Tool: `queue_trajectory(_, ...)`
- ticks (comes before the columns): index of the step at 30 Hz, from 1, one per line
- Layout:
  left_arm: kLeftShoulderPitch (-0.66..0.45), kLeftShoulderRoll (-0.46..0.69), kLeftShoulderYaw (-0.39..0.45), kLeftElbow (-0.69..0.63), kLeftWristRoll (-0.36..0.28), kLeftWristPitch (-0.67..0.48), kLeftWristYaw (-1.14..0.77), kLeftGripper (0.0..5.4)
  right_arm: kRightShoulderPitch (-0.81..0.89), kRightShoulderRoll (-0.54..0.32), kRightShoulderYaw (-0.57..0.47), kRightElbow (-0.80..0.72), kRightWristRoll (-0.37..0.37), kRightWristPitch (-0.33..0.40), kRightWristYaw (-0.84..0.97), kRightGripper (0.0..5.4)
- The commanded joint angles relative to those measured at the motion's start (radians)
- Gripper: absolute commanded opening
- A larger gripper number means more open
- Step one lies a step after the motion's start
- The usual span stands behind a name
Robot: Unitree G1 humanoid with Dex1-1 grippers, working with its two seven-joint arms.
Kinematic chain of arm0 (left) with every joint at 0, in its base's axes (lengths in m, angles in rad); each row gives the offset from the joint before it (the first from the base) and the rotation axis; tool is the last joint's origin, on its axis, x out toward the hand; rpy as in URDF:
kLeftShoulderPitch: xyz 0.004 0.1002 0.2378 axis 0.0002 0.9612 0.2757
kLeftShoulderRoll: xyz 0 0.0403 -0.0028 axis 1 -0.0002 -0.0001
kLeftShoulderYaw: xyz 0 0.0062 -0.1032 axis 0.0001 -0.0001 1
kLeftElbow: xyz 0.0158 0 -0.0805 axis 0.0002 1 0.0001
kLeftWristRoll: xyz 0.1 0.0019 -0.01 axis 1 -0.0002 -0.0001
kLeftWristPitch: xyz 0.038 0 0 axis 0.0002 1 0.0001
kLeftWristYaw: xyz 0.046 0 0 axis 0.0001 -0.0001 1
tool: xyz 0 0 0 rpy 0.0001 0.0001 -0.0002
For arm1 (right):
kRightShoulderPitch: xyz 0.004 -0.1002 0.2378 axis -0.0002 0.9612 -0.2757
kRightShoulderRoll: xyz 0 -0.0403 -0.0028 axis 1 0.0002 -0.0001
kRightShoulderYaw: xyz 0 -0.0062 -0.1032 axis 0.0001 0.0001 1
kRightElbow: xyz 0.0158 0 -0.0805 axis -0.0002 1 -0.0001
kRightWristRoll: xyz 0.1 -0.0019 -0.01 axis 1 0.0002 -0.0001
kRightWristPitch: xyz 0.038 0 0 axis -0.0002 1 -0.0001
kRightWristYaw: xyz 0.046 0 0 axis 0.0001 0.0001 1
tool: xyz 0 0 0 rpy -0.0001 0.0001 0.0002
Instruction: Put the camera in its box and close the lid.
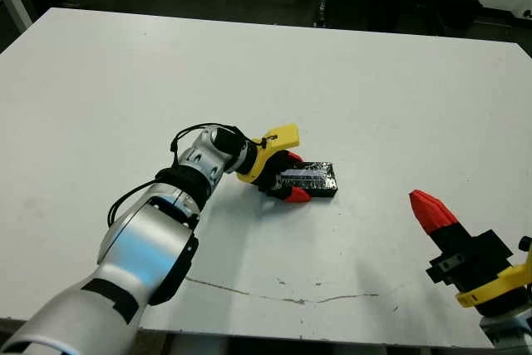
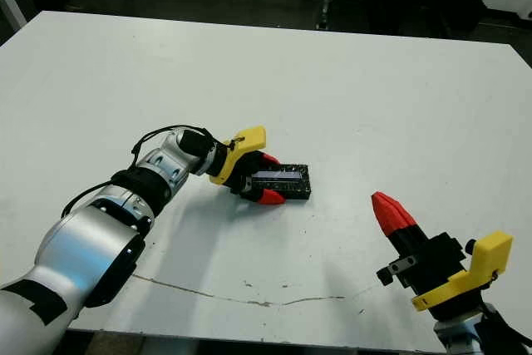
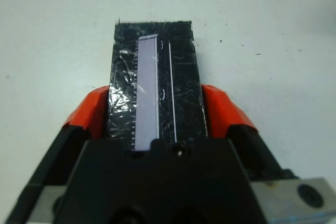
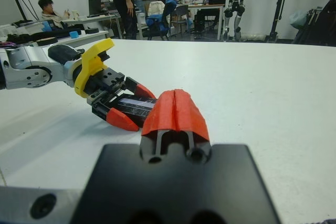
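While clamped — lid (image 1: 312,179) in L tool (image 1: 291,176)

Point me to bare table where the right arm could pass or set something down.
Almost everywhere: the white table is bare beyond and to both sides of the lid. Also bare between lid and right gripper. Only crowded spot: mid-table, where the left gripper straddles the lid.

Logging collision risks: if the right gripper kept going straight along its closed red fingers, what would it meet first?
Probably the left gripper, clamped on the glossy black rectangular lid. The right gripper points roughly at them over bare white table; depth is uncertain.
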Motion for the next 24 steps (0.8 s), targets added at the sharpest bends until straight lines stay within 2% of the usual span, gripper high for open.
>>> queue_trajectory(1, 0.079, -0.181, -0.087, 0.034, 0.075, -0.041, -0.027, 4.74, 0.003, -0.030, -0.018, -0.014, 0.003, 0.035, -0.012, 0.00)
queue_trajectory(7, 0.093, -0.162, -0.053, 0.038, 0.038, -0.054, -0.052, 5.39, 0.001, -0.036, -0.017, -0.012, -0.004, 0.035, -0.006, 0.00)
queue_trajectory(10, 0.092, -0.153, -0.026, 0.041, 0.013, -0.012, -0.075, 5.39, -0.003, -0.039, -0.016, -0.001, -0.003, 0.024, 0.011, 0.00)
queue_trajectory(17, 0.101, -0.106, 0.045, 0.011, -0.041, -0.026, -0.092, 5.39, -0.006, -0.022, -0.006, 0.007, -0.014, 0.012, 0.012, 0.00)
queue_trajectory(24, 0.101, 0.013, 0.137, -0.040, -0.107, -0.016, -0.135, 5.39, -0.003, -0.007, 0.005, 0.014, -0.024, -0.012, 0.022, 0.00)
